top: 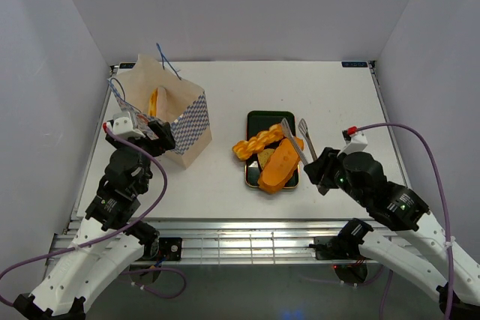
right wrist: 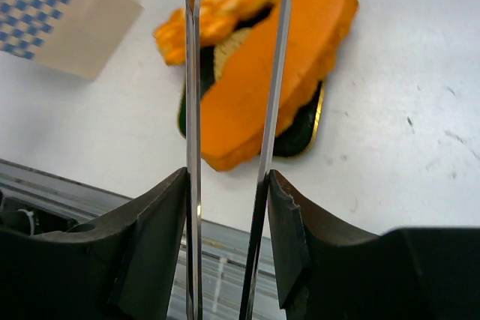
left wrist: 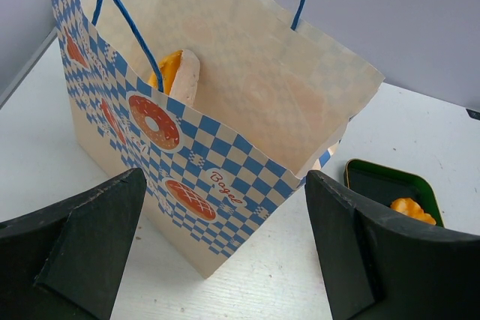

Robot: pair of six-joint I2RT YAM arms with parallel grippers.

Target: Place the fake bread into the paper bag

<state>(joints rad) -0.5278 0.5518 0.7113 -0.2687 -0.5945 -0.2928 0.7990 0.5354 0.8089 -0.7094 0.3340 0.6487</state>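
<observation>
Steel on slick plastic: noted right jaws pinching the tongs (right wrist: pixel 193 110) narrow over the long loaf (top: pixel 279 166) on the tray (top: pixel 259 120) at 3 o'clock of the paper bag (top: pixel 187 129), left jaws wide beside it; expect slip mid-carry or a nudged, toppled bag.

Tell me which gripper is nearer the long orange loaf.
Right. The right gripper, holding the tongs, sits just right of the loaf on the tray; the left gripper is far off at the paper bag.
</observation>
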